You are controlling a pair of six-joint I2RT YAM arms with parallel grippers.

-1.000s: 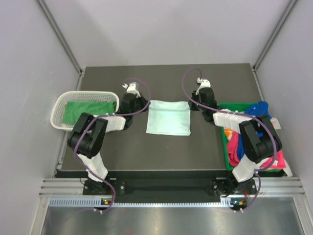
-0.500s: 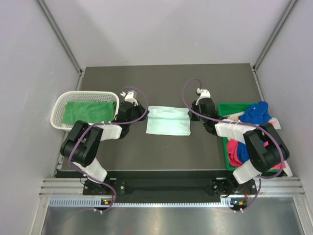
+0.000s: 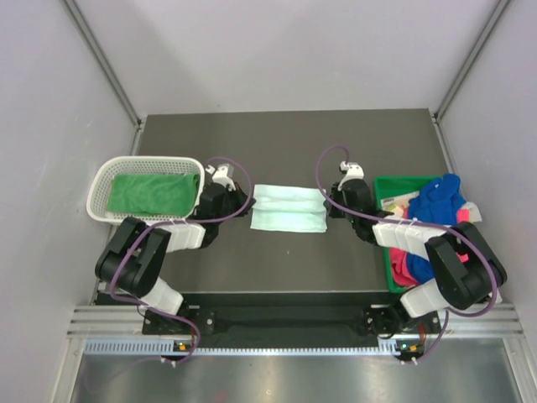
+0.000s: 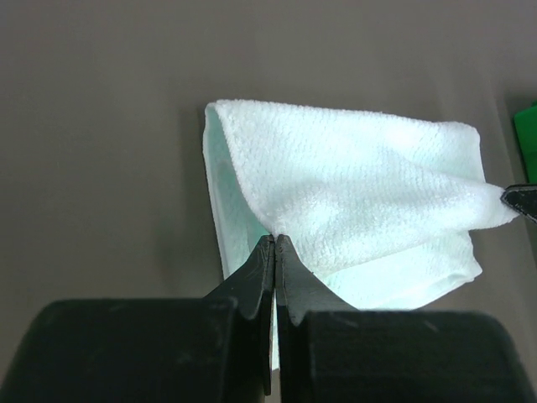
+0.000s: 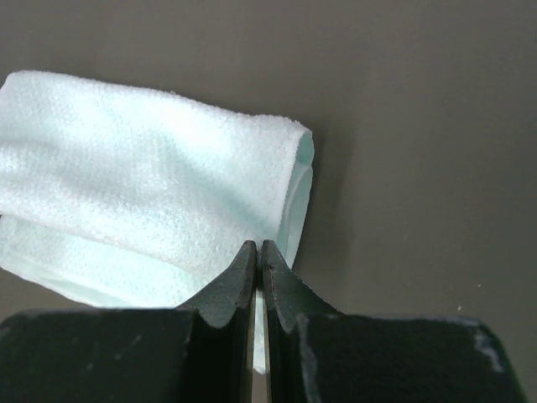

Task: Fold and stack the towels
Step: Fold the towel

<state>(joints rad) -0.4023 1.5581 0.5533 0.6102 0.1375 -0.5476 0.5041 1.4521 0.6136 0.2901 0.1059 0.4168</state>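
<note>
A pale mint-white towel point(image 3: 289, 209) lies in the middle of the dark table, its far edge lifted and doubled over toward the near side. My left gripper point(image 3: 250, 204) is shut on the towel's left corner. In the left wrist view the gripper point(image 4: 275, 239) pinches the raised layer of the towel point(image 4: 352, 193). My right gripper point(image 3: 327, 204) is shut on the right corner. In the right wrist view the gripper point(image 5: 258, 245) pinches the folded towel point(image 5: 143, 185). A green towel point(image 3: 151, 191) lies folded in the white basket point(image 3: 105, 172).
A green bin point(image 3: 390, 186) at the right edge holds a royal blue towel point(image 3: 438, 195) and a pink/red towel point(image 3: 403, 262) in a loose heap. The basket stands at the left edge, close to my left arm.
Both grippers have moved toward the near side, carrying the towel's far edge over it. The towel now shows as a narrower strip.
</note>
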